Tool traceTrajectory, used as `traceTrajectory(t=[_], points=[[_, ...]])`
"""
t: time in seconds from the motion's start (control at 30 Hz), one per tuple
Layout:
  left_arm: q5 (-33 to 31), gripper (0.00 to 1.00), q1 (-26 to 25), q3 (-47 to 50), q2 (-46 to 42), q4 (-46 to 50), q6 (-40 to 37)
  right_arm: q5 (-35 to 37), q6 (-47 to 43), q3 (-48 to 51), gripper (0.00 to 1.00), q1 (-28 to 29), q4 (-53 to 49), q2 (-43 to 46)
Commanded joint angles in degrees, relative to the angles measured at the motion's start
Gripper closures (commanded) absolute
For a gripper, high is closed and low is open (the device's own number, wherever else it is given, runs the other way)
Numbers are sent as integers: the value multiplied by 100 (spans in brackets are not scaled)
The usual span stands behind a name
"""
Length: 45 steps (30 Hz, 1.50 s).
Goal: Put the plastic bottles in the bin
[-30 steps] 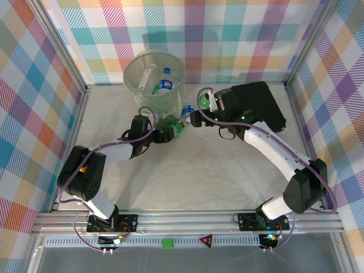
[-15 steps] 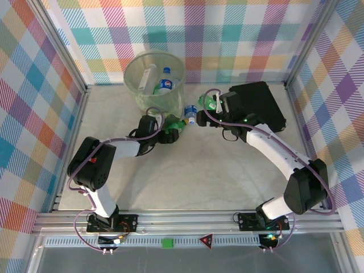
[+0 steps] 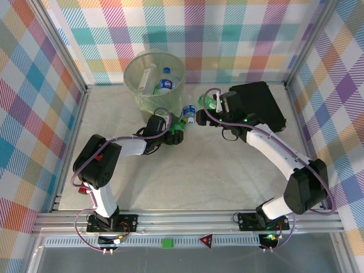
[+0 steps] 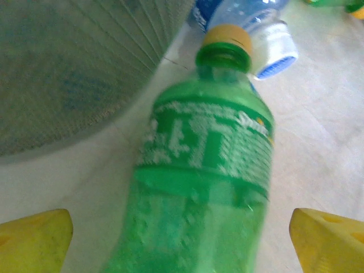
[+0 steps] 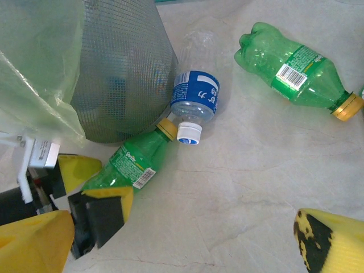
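item: green bottle (image 4: 205, 170), on its side on the table (image 5: 239, 187), close against the foot of the bin (image 4: 74, 68). its base lay between the fingers of the left gripper (image 4: 181, 236), which stood spread wide with one yellow tip on each side of the body and a gap visible on both, so nothing was clasped yet. long axis: straight away from that gripper, base nearest and yellow cap farthest, so the fingers stood across the bottle, not along it. the cap end met the white cap of a clear bottle (image 5: 195, 99), which also rested beside the bin wall. right gripper (image 5: 182, 244): spread wide and empty, hanging over the table well short of this bottle and nearer a second green bottle (image 5: 293, 68) lying apart. judgement: the left arm was the nearer and was already lined up, so closing across the body looked like the next need, and the bin wall just beside one finger was the tight spot.
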<state>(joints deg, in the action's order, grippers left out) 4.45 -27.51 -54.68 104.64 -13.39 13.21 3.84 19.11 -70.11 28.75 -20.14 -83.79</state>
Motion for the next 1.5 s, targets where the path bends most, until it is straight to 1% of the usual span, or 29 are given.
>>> traceTrajectory(t=[0.0, 0.2, 0.3, 0.33, 0.43, 0.47, 0.53, 0.57, 0.67, 0.93, 1.1, 1.23, 1.3, 1.47], points=[[-373, 3, -18, -324, 258, 299, -92, -76, 65, 12, 1, -63, 123, 64], [-314, 7, -18, -497, 538, 367, -86, -59, 72, 43, 1, -95, 89, 47], [-265, 11, -18, -483, 600, 399, -73, -65, 80, 45, 1, -110, 85, 47], [-260, 13, -18, -474, 598, 406, -74, -55, 80, 49, 1, -106, 89, 47], [-193, 25, -13, -386, 541, 357, -74, -59, 95, 47, 1, -116, 89, 56], [-190, 32, -18, -353, 504, 339, -65, -59, 106, 49, 1, -117, 89, 63], [-189, 41, -19, -266, 397, 298, -56, -63, 125, 62, 1, -115, 94, 73], [-181, 44, -27, -207, 329, 278, -43, -65, 134, 76, 1, -116, 94, 81], [-156, 48, -35, -15, 107, 217, -4, -80, 176, 108, 1, -121, 115, 93], [92, 50, -222, 762, -740, 117, 391, -168, 250, -31, 1, -125, 86, -9], [-37, 51, -625, 1284, -1445, 240, 648, -320, 302, -192, 1, -124, 35, -215], [-323, 51, -969, 1650, -2318, 589, 804, -348, 450, -57, 1, -124, 118, -249], [-356, 52, -1085, 1752, -2871, 823, 866, -348, 477, 21, 1, -127, 149, -268], [-330, 52, -1195, 1539, -4075, 1429, 760, -527, 539, -47, 1, -133, 54, -445]])
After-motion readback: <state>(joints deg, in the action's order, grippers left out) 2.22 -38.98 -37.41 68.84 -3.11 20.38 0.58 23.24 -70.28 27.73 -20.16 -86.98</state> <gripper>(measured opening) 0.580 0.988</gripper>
